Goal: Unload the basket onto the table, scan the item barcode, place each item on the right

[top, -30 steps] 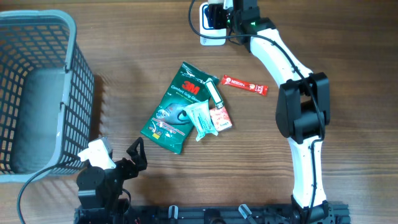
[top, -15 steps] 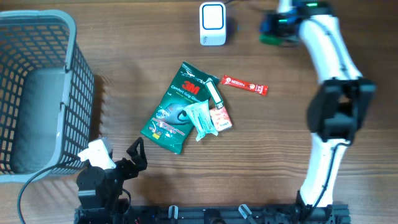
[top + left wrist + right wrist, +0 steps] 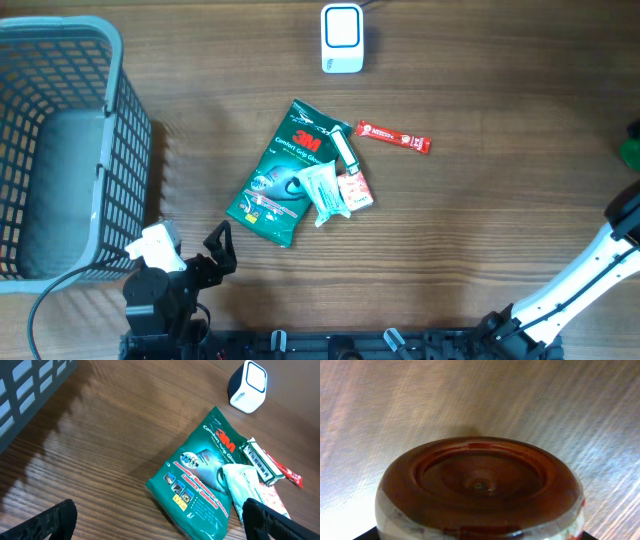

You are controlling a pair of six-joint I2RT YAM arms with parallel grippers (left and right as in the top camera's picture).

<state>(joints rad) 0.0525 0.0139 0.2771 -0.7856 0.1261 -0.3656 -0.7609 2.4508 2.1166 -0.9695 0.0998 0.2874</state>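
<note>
The white barcode scanner (image 3: pixel 342 38) stands at the back of the table and also shows in the left wrist view (image 3: pixel 248 386). My right gripper (image 3: pixel 480 532) is shut on a round bottle (image 3: pixel 480 485). Its brown underside fills the right wrist view, above bare wood. From overhead only a green bit of that load (image 3: pixel 631 150) and part of the right arm (image 3: pixel 580 285) show at the right edge, far from the scanner. My left gripper (image 3: pixel 222 250) rests open at the front left with nothing between its fingers.
A green 3M glove packet (image 3: pixel 285 175) lies mid-table with small sachets (image 3: pixel 335 188) on its right side. A red stick pack (image 3: pixel 393 137) lies just beyond them. A grey mesh basket (image 3: pixel 112 150) stands at the left.
My right arm swung away from the scanner, across the back and down to the table's right edge, carrying the bottle. The left arm stayed still.
</note>
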